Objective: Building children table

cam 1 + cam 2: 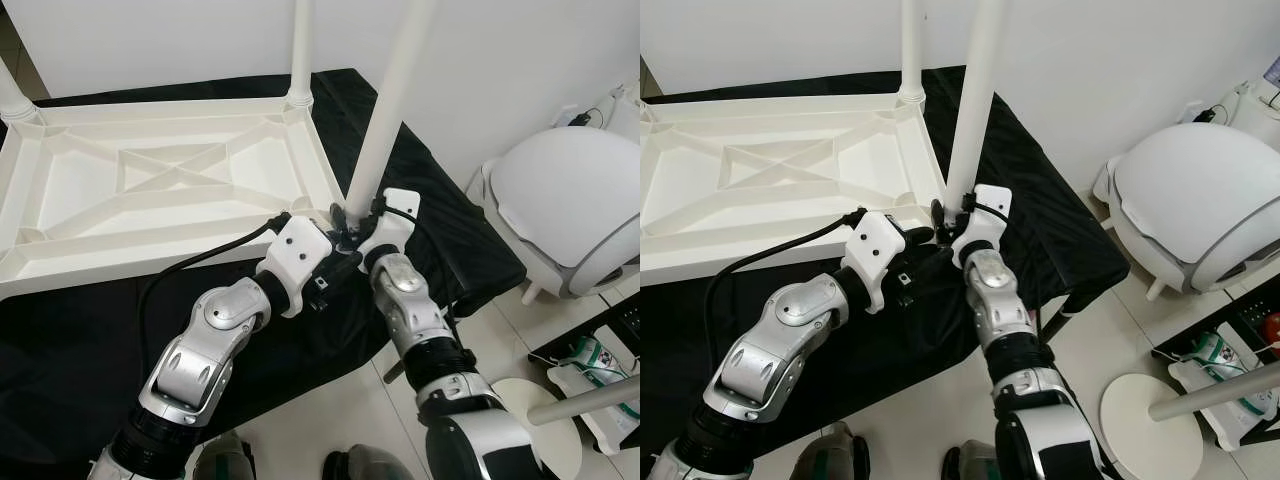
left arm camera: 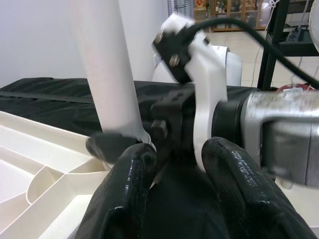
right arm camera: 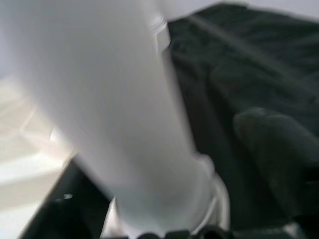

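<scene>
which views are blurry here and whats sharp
Right wrist view: heavily blurred, the white table leg a soft smear. Left wrist view: slight blur on the right gripper and its mount. Both eye views: sharp, evenly lit, upturned tabletop crisp.

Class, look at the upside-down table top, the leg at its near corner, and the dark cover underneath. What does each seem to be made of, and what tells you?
Table top: likely moulded plastic, white and smooth, with cast ribs.
Leg: probably the same white plastic, a plain tube with a slight sheen.
Cover: black fabric, matte, creased and draping over the edge.
</scene>
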Available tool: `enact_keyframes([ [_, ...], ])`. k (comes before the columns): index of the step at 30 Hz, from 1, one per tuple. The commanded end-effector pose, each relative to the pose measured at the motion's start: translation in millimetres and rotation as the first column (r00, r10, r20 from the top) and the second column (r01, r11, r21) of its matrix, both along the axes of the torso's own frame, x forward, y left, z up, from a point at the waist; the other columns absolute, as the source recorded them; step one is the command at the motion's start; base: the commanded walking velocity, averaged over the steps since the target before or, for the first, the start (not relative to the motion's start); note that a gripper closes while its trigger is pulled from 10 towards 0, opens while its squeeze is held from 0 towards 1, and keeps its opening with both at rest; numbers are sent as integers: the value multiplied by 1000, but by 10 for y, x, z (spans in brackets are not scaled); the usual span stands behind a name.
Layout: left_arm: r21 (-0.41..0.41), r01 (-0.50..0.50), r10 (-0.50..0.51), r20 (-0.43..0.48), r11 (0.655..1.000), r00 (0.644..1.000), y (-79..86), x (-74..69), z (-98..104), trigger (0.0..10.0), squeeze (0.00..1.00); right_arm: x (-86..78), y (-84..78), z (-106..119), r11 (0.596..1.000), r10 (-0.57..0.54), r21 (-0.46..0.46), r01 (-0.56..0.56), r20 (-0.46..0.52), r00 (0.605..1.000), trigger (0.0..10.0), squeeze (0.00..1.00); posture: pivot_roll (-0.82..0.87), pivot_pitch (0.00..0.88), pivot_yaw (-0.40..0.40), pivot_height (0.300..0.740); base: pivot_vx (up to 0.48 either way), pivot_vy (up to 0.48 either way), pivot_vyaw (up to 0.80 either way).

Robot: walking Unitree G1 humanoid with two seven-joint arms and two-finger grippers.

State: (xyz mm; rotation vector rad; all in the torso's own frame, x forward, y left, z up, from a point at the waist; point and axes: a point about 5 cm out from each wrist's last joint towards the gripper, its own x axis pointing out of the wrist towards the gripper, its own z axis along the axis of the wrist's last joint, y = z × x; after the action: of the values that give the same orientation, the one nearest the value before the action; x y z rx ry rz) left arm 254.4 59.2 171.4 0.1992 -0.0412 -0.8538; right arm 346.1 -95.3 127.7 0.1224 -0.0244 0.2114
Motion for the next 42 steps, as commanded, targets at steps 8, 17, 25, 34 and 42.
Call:
enact_keyframes([
  [8,0,-8,8,-8,1000,1000,10,-3,-11,10000,0,149,-422,169,958,274,-96,-271,14,962,10000,0,-13,10,-56,740,0,0,0],
  [17,2,-3,3,3,1000,1000,-1,18,6,10000,0,226,-492,95,880,405,-246,-407,-62,912,10000,0,-8,0,-58,740,0,0,0],
  [25,-1,-8,8,6,1000,1000,-2,24,9,10000,0,235,-286,66,808,503,-300,-507,-97,859,10000,0,7,0,-62,740,0,0,0],
  [34,-1,-19,19,15,1000,1000,9,38,28,10000,0,253,-190,63,785,541,-300,-542,-94,836,9137,0,22,0,-67,740,0,0,0],
  [42,-2,-33,33,15,999,999,36,43,36,10000,0,268,-259,63,796,525,-301,-525,-91,846,0,0,25,0,-67,740,0,0,0],
])
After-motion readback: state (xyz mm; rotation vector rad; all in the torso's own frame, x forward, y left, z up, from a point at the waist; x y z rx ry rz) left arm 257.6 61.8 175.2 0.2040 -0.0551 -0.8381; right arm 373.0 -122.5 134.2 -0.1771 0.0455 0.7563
